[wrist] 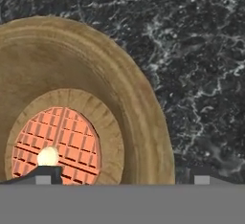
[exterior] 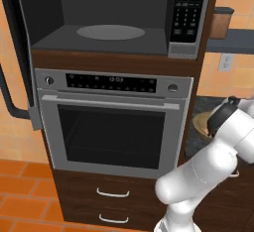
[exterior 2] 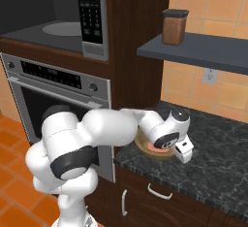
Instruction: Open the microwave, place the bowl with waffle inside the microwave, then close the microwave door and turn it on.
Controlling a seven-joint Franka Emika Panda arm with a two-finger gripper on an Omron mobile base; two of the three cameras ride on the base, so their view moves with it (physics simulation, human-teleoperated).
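Note:
The microwave (exterior: 114,15) stands open, its round grey turntable (exterior: 110,31) bare. Its door (exterior: 20,42) is swung out to the left, with the black curved handle (exterior: 11,99) toward me. On the dark counter to the right sits the tan wooden bowl (wrist: 119,89) (exterior 2: 145,147), and the reddish gridded waffle (wrist: 57,141) with its pale butter pat lies in it. My gripper (wrist: 123,175) (exterior 2: 173,149) hangs open just above the bowl's rim. One fingertip (wrist: 45,175) is over the waffle, the other (wrist: 201,174) is outside over the counter.
A steel wall oven (exterior: 111,127) sits under the microwave, with drawers (exterior: 113,192) below it. The black keypad (exterior: 189,8) is on the microwave's right. Above the speckled counter (exterior 2: 218,148) a grey shelf (exterior 2: 203,51) carries a brown jar (exterior 2: 174,26). My arm's white links cross in front of the cabinet.

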